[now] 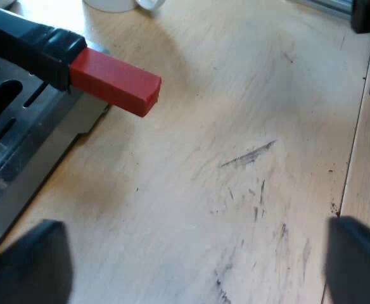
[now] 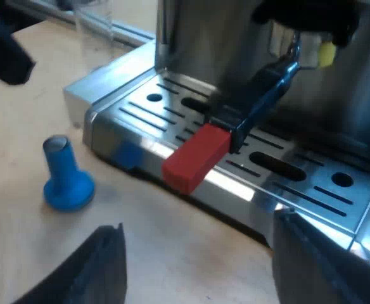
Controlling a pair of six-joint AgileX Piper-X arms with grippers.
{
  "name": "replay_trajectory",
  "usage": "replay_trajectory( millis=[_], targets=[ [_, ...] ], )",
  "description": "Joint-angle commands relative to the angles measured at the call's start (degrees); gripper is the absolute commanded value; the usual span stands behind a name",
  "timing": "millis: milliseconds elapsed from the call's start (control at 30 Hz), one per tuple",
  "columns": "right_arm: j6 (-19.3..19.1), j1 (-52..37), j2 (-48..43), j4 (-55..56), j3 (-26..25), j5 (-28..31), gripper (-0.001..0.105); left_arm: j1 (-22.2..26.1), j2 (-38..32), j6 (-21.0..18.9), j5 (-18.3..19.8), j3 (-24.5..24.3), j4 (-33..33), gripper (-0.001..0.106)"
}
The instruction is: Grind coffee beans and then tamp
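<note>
The holder's dark handle [image 2: 261, 95] sticks out from the espresso machine's front [image 2: 236, 38], above the slotted drip tray [image 2: 140, 104]. Its red end [image 2: 196, 158] reaches past the tray's edge. My right gripper [image 2: 201, 269] is open and low over the wooden table, facing the red end with nothing between its fingers. A blue tamper [image 2: 66, 182] stands upright on the table beside the tray. In the left wrist view the red end [image 1: 115, 81] juts out over the table from the dark handle [image 1: 26, 41]. My left gripper [image 1: 191, 272] is open and holds nothing, a little short of it.
A measuring glass [image 2: 93, 22] stands by the machine's far corner. A white, mug-like thing [image 1: 115, 4] sits on the table beyond the handle. The drip tray's metal edge [image 1: 26, 164] lies close to one left finger. A dark shape [image 2: 4, 47] hangs near the glass.
</note>
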Motion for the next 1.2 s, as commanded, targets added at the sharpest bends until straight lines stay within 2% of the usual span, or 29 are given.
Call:
replay_trajectory(
  millis=[33,133,300,467,567,767,1100,1200],
  targets=[
    [5.2,0.6,4.2,-3.4,-0.1,2.3,0.054,-0.3,0.0,0.5,0.7,-0.1,-0.6,0.071],
    [7.1,0.6,8.5,-6.1,-0.1,2.3,0.054,-0.3,0.0,0.5,0.7,-0.1,-0.6,0.071],
    [7.1,0.6,15.0,-12.9,-0.1,2.3,0.053,-0.3,0.0,0.5,0.6,0.8,-0.6,0.071],
    [9.7,0.6,22.5,-20.7,-0.1,5.9,0.038,-0.3,0.0,0.5,0.6,4.7,-0.8,0.071],
    [9.9,0.6,25.6,-23.0,-0.1,7.0,0.038,-0.3,0.0,0.5,0.6,5.6,-2.4,0.071],
    [10.2,0.5,29.8,-25.6,-0.1,11.7,0.037,-0.3,0.0,0.5,0.6,6.1,-4.0,0.071],
    [10.9,0.4,35.7,-30.5,-0.1,13.8,0.037,-0.3,0.0,0.4,0.6,6.1,-4.0,0.071],
    [10.9,0.4,36.6,-32.4,-0.1,16.8,0.028,-0.3,0.0,0.4,0.7,6.1,-4.0,0.071]
  ],
)
